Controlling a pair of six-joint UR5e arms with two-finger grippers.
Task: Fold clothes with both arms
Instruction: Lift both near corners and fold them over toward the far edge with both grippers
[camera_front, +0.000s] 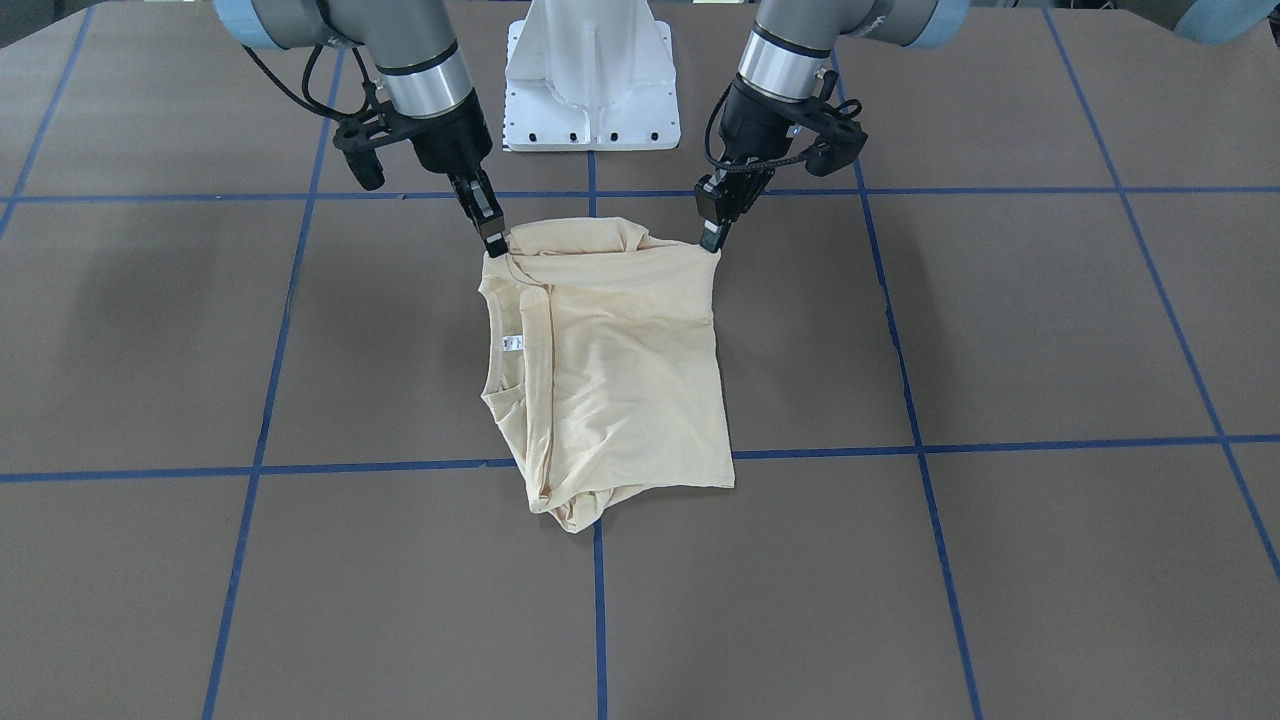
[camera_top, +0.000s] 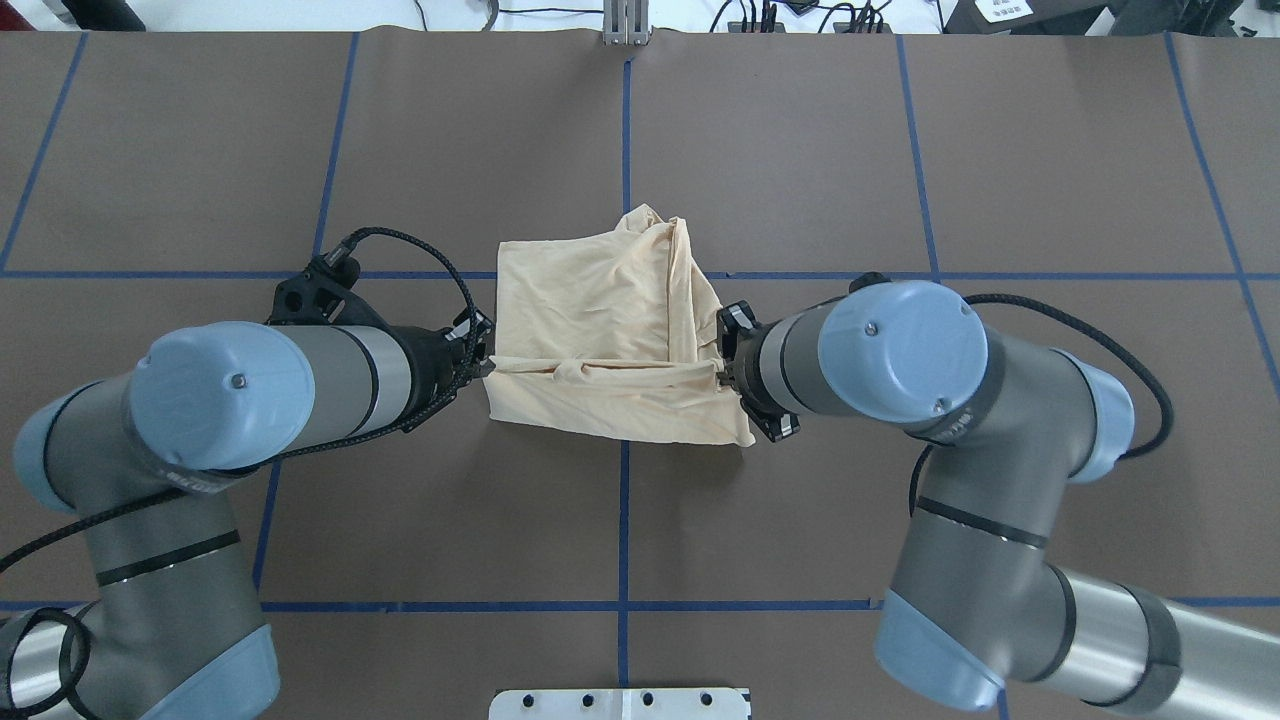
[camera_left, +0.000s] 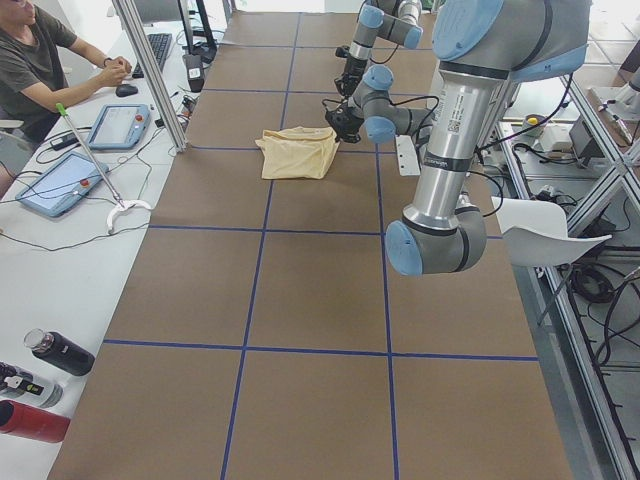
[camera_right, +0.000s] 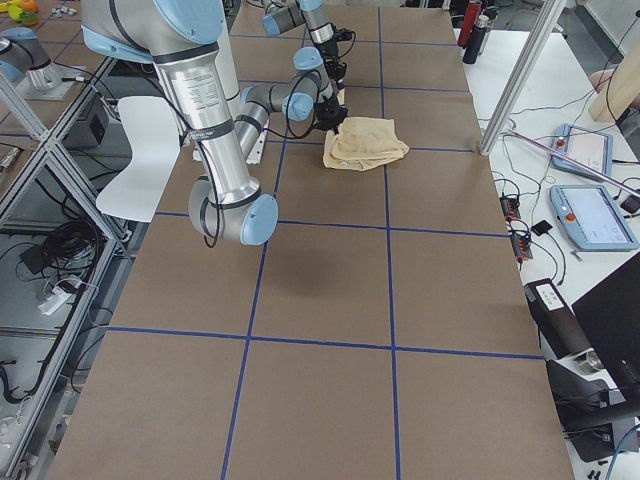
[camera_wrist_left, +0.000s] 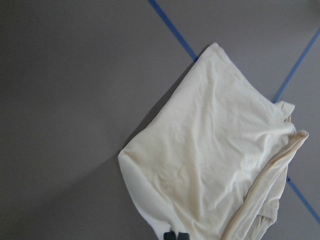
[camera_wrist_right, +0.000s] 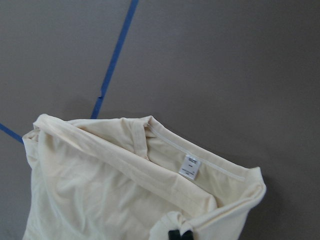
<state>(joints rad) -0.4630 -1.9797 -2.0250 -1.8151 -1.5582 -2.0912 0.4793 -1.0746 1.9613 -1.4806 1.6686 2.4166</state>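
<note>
I have the shirt (camera_front: 620, 370) lying part-folded around the middle of the surface (camera_front: 1000, 320), across the centre tape line (camera_front: 598, 600). Its edge on the robot's side is raised a little. The left gripper (camera_front: 712, 238) is clenched on one corner of that raised edge, and the right gripper (camera_front: 494, 240) is clenched on the other. Both wrist views show black fingertips closed with cloth bunched in them. The neck label (camera_wrist_right: 190, 167) shows inside the collar on the right gripper's side.

My main worry is the grasp. The fabric is thin and each gripper seems to hold only a small pinch, so a quick lift could pull one corner free and let that side collapse. If my two arms do not travel evenly, I expect the fold to land skewed. Spreading the arms apart would stretch the cloth taut and drag the whole pile along the surface. A bunched lump (camera_front: 570, 512) pokes out at the edge away from the robot, and folding over it would likely trap a ridge.
</note>
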